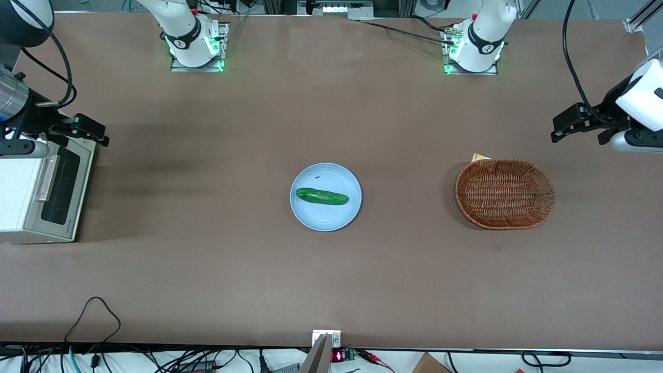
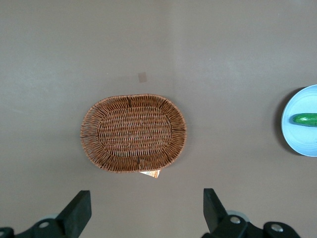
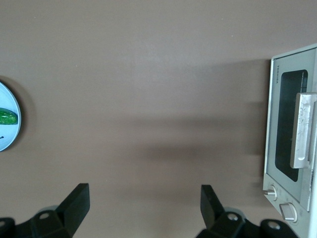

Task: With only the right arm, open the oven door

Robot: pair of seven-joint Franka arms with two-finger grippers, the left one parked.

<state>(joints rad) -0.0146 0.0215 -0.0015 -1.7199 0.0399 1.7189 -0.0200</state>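
The cream-white oven (image 1: pixel 18 194) stands at the working arm's end of the table. Its oven door (image 1: pixel 62 189) is shut, the dark glass facing the table's middle and the pale bar handle (image 1: pixel 45 178) across it. In the right wrist view the oven door (image 3: pixel 285 129), its handle (image 3: pixel 303 130) and two knobs (image 3: pixel 270 193) show. The right arm's black gripper (image 1: pixel 96 132) hangs above the oven's corner farthest from the front camera. The gripper (image 3: pixel 143 198) is open over bare table, with nothing between its fingers (image 3: pixel 79 198).
A pale blue plate (image 1: pixel 325 220) with a green cucumber (image 1: pixel 321 196) lies mid-table. A brown wicker basket (image 1: pixel 505 194) sits toward the parked arm's end. Cables hang along the table edge nearest the front camera.
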